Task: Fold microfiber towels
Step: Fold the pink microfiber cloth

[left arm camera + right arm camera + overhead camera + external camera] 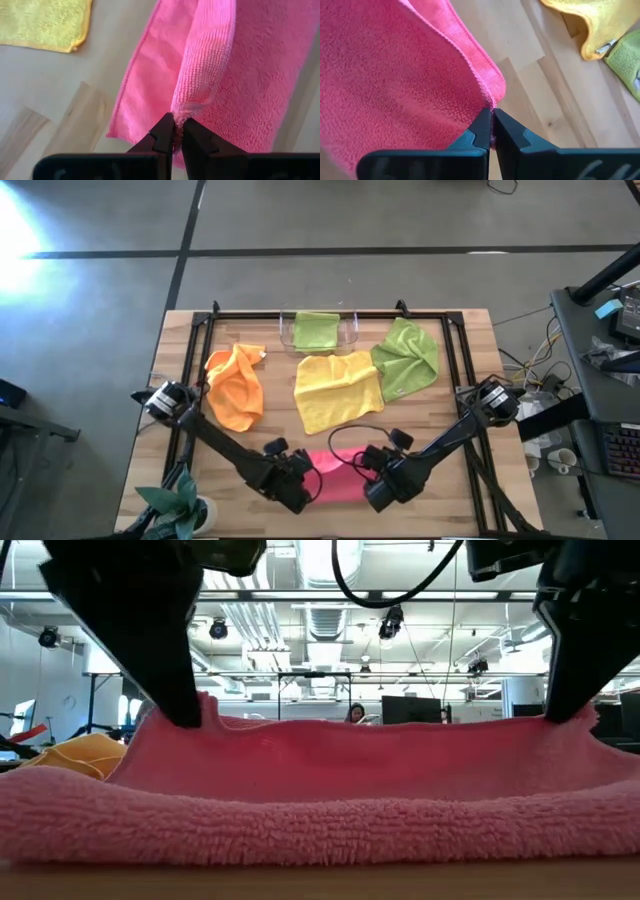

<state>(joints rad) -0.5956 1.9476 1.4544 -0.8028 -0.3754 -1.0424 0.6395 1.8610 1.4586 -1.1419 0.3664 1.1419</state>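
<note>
Pink towel (pixel 240 75) edge in both grippers' fingers (pixel 165 137)

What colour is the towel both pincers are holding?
Pink towel; clearest in the left wrist view.

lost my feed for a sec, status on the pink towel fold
Left gripper and right gripper: jaws shut on pink towel corners. Towel edge lifted off the table, rest lying flat. Yellow towel lies beyond, apart; nothing in the way.
</note>
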